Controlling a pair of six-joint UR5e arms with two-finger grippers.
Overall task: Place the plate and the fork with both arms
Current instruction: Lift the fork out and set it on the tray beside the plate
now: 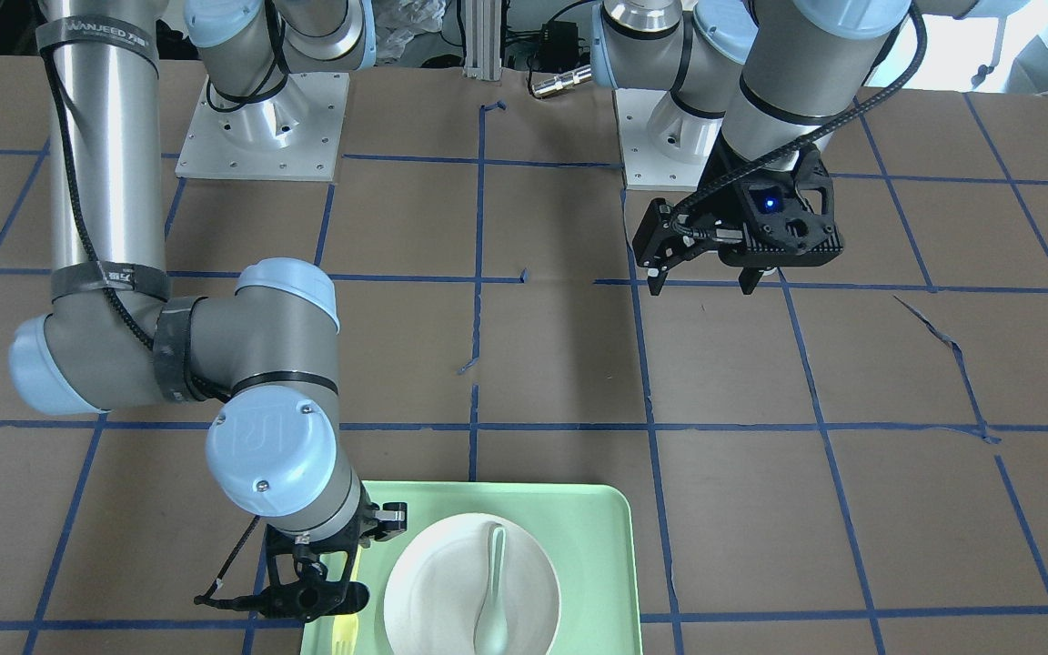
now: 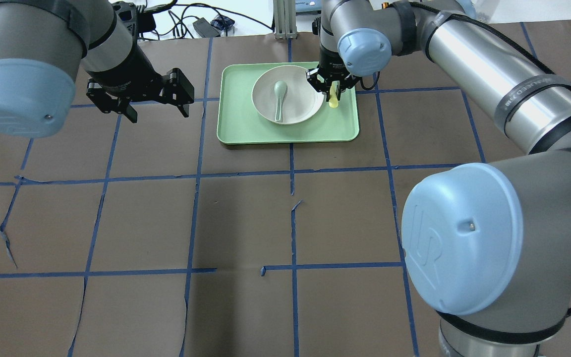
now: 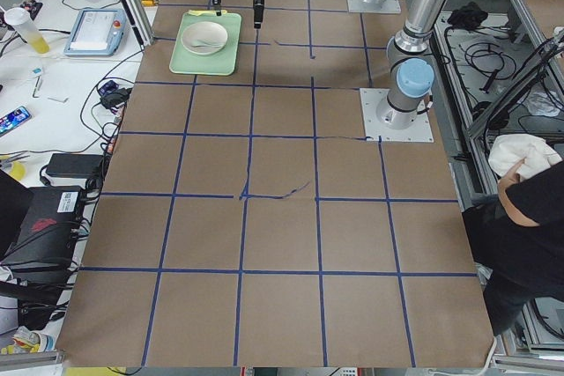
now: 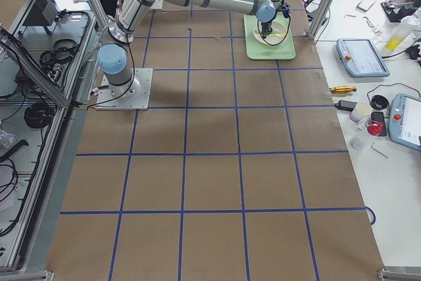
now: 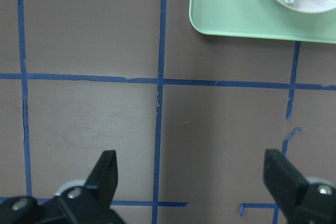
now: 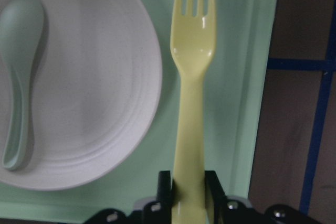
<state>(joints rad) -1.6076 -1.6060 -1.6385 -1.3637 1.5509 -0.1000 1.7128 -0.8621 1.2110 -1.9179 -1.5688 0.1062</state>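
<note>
The white plate [image 2: 307,106] lies on the light-green tray [image 2: 246,131] with a grey-green spoon [image 2: 279,99] in it. My right gripper [image 2: 333,85] is shut on the handle of the pale-yellow fork [image 2: 333,98], over the tray strip just right of the plate. In the right wrist view the fork [image 6: 192,66] runs straight out from the gripper [image 6: 189,187], beside the plate [image 6: 100,93]. I cannot tell whether it touches the tray. My left gripper [image 2: 158,116] is open and empty above bare table, left of the tray. It also shows in the left wrist view [image 5: 193,177].
The table is brown board with a grid of blue tape. The tray's corner [image 5: 231,17] is ahead and to the right of the left gripper. In the front-facing view the right arm's wrist [image 1: 274,450] hangs over the tray's edge [image 1: 597,564]. Cables and clutter lie beyond the far table edge.
</note>
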